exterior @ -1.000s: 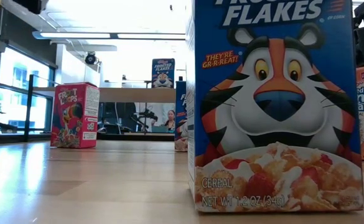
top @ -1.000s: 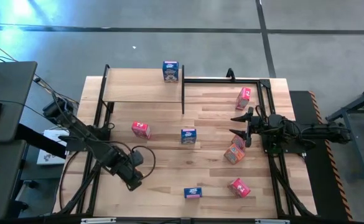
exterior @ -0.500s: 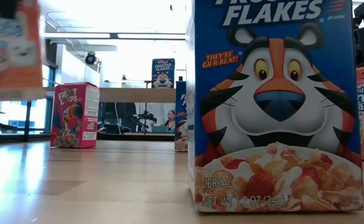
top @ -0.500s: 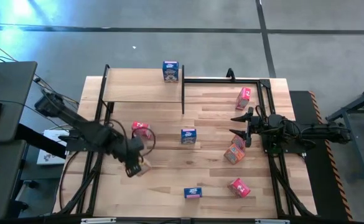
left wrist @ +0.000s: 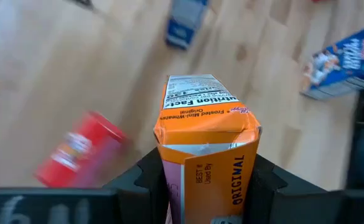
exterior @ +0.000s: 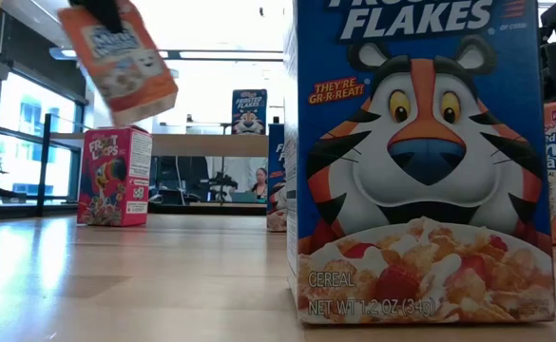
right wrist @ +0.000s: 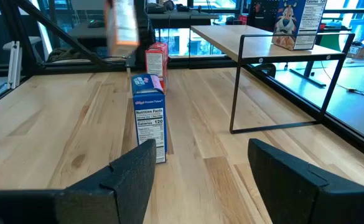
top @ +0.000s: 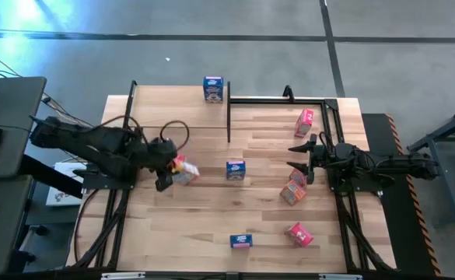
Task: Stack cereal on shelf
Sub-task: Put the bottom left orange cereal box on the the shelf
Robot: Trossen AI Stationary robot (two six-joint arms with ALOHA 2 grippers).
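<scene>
Pale plank tabletop [top: 211, 210], grey floor around it, bright windowed room behind. Orange cereal box [top: 185, 172] clamped between the left gripper [top: 165, 165] fingers, lifted clear of the wood, tilted, just beside a pink-red box [exterior: 114, 176]. Shelf [top: 179, 109] at the far edge, one blue box [top: 213, 88] upon it. Right gripper [top: 299, 159] parked with fingers apart, holding nothing.

The high view looks straight down on the whole bench [top: 211, 210]; the low view skims its surface, very near one blue box [exterior: 420, 161].
</scene>
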